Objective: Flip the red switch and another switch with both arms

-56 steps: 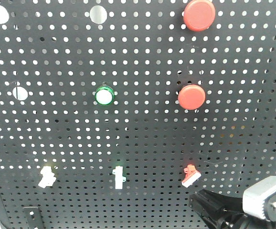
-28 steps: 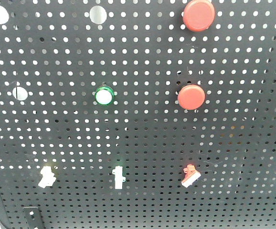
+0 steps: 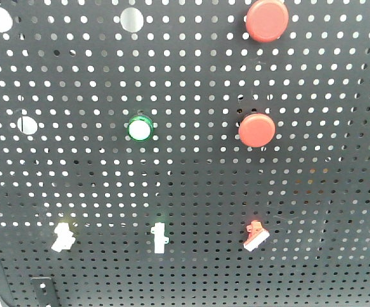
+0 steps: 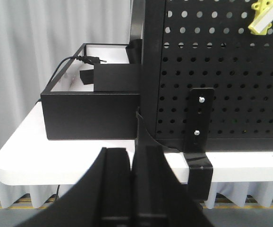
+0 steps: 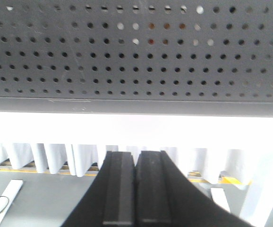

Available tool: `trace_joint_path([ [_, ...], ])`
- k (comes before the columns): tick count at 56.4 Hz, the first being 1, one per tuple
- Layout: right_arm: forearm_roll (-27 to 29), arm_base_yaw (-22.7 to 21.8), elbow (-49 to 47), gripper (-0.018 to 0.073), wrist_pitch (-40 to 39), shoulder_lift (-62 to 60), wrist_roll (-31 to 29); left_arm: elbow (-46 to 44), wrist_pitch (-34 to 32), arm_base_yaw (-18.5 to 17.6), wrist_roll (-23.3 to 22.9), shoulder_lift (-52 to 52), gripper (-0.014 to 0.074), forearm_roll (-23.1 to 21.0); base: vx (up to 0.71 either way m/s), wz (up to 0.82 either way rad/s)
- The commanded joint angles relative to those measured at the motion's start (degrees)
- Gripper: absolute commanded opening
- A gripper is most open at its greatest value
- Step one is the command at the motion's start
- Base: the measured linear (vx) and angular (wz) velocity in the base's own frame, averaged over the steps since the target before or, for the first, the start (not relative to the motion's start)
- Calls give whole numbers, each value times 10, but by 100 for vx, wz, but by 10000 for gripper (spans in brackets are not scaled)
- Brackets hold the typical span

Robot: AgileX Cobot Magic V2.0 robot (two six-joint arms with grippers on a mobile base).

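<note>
On the black pegboard (image 3: 185,179), the red switch (image 3: 255,235) sits in the bottom row to the right of the pale yellow switch (image 3: 62,236), both above the closed left gripper (image 4: 135,189) and closed right gripper (image 5: 135,189).

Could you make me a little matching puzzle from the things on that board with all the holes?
Things:
1. red switch
2. pale yellow switch
3. green-ringed button
4. upper big red button

Places on the pegboard, front view:
A. top right
B. bottom row, left
C. middle, left of a red button
D. bottom row, right

Pairs: 1-D, 2-B, 3-C, 4-A
</note>
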Motion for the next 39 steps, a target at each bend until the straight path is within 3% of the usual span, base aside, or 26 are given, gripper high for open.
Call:
trace_joint_path([
  [1,-1,0,3,-6,-51,-7,-4,11,-43,1,0,-5,3,-3,0,0],
  [39,-1,0,3,-6,-51,-7,-4,11,-43,1,0,-5,3,-3,0,0],
])
